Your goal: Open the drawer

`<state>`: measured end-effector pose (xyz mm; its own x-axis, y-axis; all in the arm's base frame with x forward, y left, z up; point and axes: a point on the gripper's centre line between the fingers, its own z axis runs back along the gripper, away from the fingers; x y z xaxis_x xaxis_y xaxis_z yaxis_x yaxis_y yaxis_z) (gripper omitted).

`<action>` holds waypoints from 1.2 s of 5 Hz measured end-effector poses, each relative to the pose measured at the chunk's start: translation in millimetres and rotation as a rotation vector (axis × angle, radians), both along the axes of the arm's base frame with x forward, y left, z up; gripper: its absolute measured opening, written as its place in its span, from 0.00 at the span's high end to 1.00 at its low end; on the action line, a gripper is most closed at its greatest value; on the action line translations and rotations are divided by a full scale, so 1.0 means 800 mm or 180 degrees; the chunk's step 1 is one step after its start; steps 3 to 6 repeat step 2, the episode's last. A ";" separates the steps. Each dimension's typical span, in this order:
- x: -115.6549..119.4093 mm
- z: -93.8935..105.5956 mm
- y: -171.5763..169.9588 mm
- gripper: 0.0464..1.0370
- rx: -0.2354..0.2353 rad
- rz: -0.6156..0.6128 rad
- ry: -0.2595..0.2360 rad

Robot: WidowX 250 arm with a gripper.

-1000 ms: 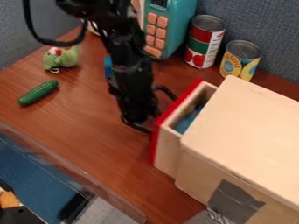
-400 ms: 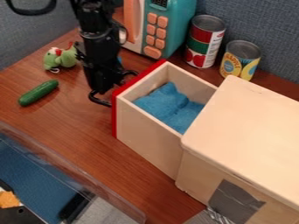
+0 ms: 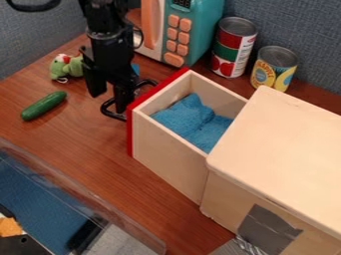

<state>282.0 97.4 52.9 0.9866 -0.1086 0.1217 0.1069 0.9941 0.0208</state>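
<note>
Holds the black two-finger claw (image 3: pixel 110 92) open by the black curved handle (image 3: pixel 111 115). Has the red-fronted pale wooden drawer (image 3: pixel 166 162) standing open, with soft blue cloth (image 3: pixel 188 118) inside.

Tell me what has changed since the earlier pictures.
The drawer slid out of the box toward the upper left, baring more blue cloth. The gripper moved the same way, then opened, apparently letting go of the handle. The box, cans, cucumber and green toy stayed put.
</note>
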 end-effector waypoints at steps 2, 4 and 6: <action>-0.019 0.107 0.024 0.04 -0.0031 -0.0030 -0.0391; -0.019 0.107 0.024 0.04 -0.0031 -0.0030 -0.0391; -0.019 0.107 0.024 0.04 -0.0031 -0.0030 -0.0391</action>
